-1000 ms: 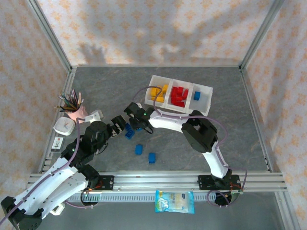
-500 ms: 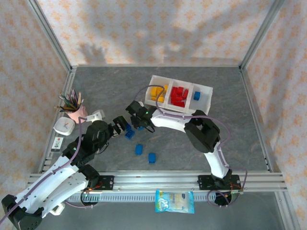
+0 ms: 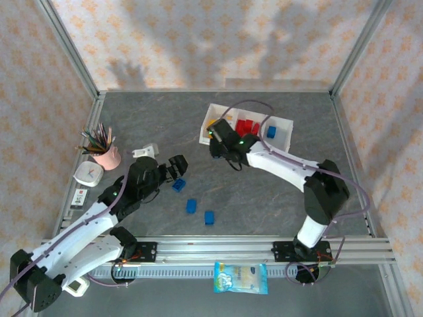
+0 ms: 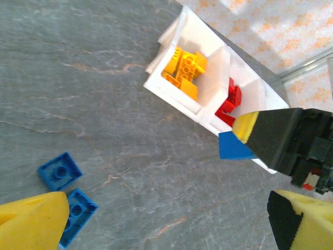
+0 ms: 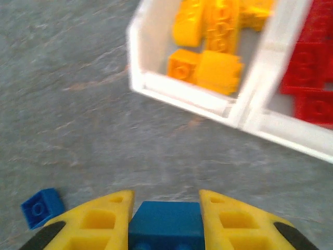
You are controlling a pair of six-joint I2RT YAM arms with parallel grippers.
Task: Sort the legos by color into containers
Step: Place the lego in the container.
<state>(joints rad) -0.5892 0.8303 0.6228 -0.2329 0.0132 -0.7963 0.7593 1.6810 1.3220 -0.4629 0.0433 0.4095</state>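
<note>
My right gripper [image 5: 165, 200] is shut on a blue lego [image 5: 165, 227] and hangs just in front of the white tray [image 5: 182, 91], by its left end [image 3: 218, 137]. The tray's [image 3: 285, 123] compartments hold yellow legos [image 5: 213, 47], red legos [image 5: 312, 67] and one blue lego [image 3: 271, 132]. In the left wrist view the held blue lego [image 4: 234, 146] shows under the right gripper's dark finger [image 4: 276, 138]. My left gripper [image 4: 166, 224] stands open over bare table, beside two blue legos [image 4: 60, 170] [image 4: 78, 208]. Four loose blue legos [image 3: 178, 185] [image 3: 191, 206] [image 3: 209, 217] lie on the table.
A pink cup of pencils [image 3: 106, 155] and a white timer [image 3: 87, 175] stand at the left edge. A small white object [image 3: 145, 150] lies behind my left gripper [image 3: 174, 169]. A snack packet [image 3: 241, 277] sits beyond the front rail. Metal frame posts bound the table.
The right gripper has shut on a blue lego near the loose bricks and carried it up and right toward the tray. The left arm has shifted slightly.
</note>
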